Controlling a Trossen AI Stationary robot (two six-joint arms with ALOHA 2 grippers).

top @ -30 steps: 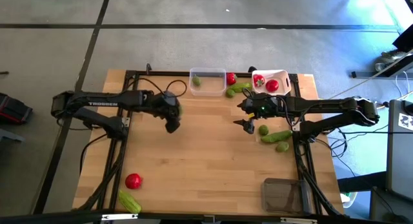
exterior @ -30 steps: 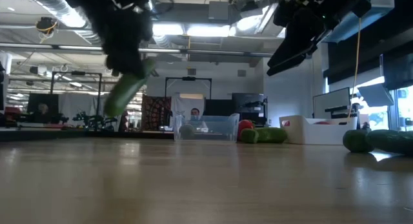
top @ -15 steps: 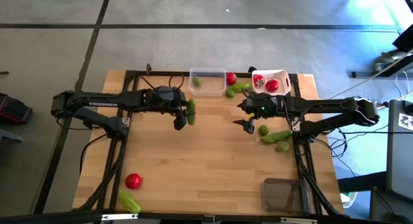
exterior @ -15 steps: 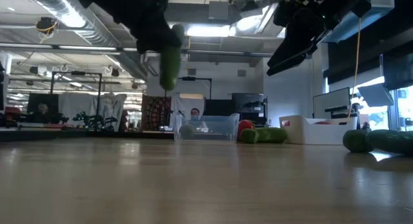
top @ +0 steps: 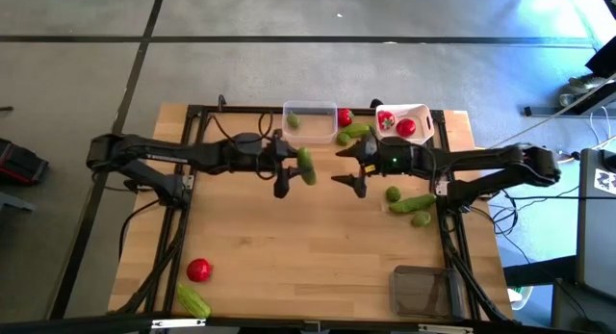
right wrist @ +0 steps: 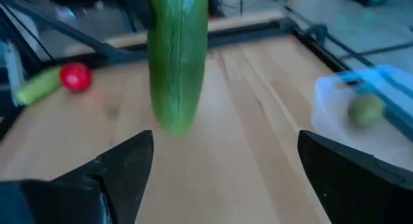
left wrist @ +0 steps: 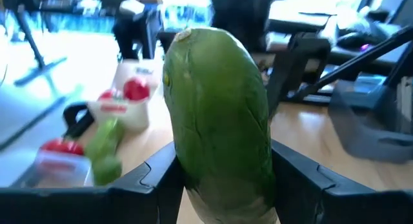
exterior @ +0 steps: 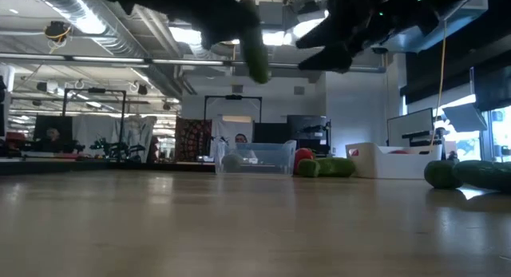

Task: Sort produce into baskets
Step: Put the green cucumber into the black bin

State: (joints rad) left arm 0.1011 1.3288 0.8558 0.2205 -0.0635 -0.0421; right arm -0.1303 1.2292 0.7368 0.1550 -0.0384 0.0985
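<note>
A bumpy green cucumber (top: 305, 166) hangs above the table's middle, with my left gripper (top: 292, 168) shut on it. My right gripper (top: 344, 167) stands open just to the right of it, facing it; the cucumber (right wrist: 177, 56) fills the space ahead of its fingers, apart from them. At the far edge a clear basket (top: 310, 111) holds one olive-green fruit (top: 294, 122). The white basket (top: 421, 113) holds red pieces (top: 405, 127). The dark grey basket (top: 420, 292) stands at the near right. My left gripper pinches the cucumber's two sides (left wrist: 193, 179) between its two fingers (left wrist: 151, 179). The fingers come nearly level from the table's left and lie across it. The cucumber is lifted clear and tilted, its lower end (exterior: 261, 73) hanging below the gripper.
Between the far baskets lie a red piece (top: 345, 115), a cucumber (top: 359, 130) and a green fruit (top: 344, 138). A green fruit (top: 393, 192), a cucumber (top: 416, 202) and another green piece (top: 421, 218) lie at the right. A red piece (top: 199, 269) and a cucumber (top: 192, 300) lie near left.
My left gripper has carried the cucumber toward the table's right, toward my right gripper, and risen a little while tipping from pointing down to nearly level; the cucumber swung with it, staying clear of the table. My right gripper has tipped up toward level and edged left, staying open.
</note>
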